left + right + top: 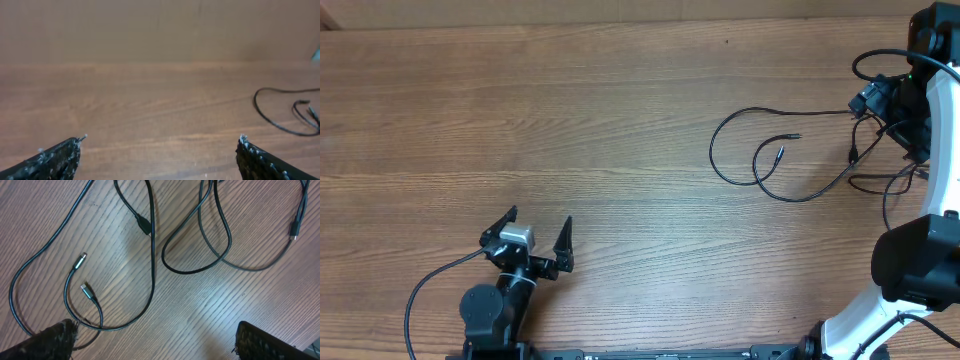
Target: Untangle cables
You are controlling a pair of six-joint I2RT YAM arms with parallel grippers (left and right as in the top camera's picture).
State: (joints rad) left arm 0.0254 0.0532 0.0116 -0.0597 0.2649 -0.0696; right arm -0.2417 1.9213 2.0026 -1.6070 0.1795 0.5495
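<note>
Wood-grain counter (620, 100) fills every view. Nearest, by its front edge, the left pincer (540, 216) stands spread wide and empty; its own camera shows only its two tips. Farther back and well to the right of the left pincer lie the cables (711, 150), loose overlapping black loops with small plugs (80, 261). Their right ends run under the right arm (942, 140) and cannot be followed. The right pincer (155, 325) hangs above them, spread wide, holding nothing; from overhead it is hard to pick out.
</note>
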